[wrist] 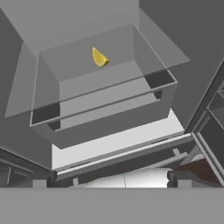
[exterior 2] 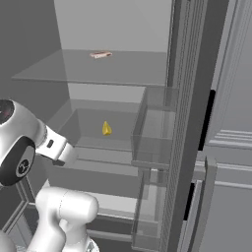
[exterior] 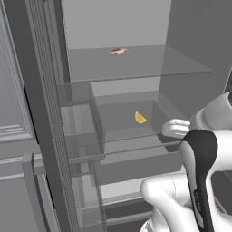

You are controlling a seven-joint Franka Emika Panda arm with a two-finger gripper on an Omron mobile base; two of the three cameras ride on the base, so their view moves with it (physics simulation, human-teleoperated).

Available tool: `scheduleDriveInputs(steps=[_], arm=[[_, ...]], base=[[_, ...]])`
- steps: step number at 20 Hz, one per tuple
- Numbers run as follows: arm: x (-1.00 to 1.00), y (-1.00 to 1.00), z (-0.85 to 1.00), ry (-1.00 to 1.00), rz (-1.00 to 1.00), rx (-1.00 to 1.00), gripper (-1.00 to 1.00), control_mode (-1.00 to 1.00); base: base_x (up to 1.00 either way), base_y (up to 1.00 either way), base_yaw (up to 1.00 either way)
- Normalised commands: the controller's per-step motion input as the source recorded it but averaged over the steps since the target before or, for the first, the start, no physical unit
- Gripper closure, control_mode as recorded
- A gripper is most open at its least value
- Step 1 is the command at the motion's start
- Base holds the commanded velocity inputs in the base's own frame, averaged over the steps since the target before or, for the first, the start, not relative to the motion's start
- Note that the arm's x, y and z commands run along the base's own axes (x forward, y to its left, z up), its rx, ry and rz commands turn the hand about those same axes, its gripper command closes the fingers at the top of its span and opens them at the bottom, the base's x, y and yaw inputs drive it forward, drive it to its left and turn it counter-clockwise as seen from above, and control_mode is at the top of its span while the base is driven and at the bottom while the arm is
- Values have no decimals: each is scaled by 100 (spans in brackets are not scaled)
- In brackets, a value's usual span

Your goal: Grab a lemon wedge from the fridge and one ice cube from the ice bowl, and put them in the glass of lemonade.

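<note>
The fridge (exterior: 50, 113) stands open, its interior of clear glass shelves exposed in both base views. The wedge (exterior: 140, 118) lies on the middle shelf (exterior: 122, 122), toward the back and near the centre, apart from the side walls. It is a small yellow crescent. In the left base view its long axis runs diagonally from upper left to lower right, with the curved rind on the lower left and a tip aimed down and right. In the right base view the wedge (exterior 2: 106, 129) looks narrower and stands more upright, its point up. In the hand view the wedge (wrist: 99, 57) sits in the upper middle, seen through the shelf's glass, its long axis slanting from upper left to lower right and its rounded side toward the lower left.

On the shelf above, a small flat pinkish-brown item (exterior: 118, 51) lies well apart from the wedge.

The arm (exterior: 199, 158) is in front of the fridge, below and to the right of the wedge in the left base view, not touching it. The gripper's fingertips can be made out; its jaws stand spread wide, with nothing between them.
</note>
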Motion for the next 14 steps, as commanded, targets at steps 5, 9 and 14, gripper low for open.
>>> scheduleDriveInputs(steps=[5,9,14], arm=[[41,-9,-17,-5,3,0,-100,-100],[96,-4,-11,3,13,-3,-100,-100],[97,6,-37,7,16,-6,-100,-100]], base=[[0,0,0],[0,0,0],[0,0,0]])
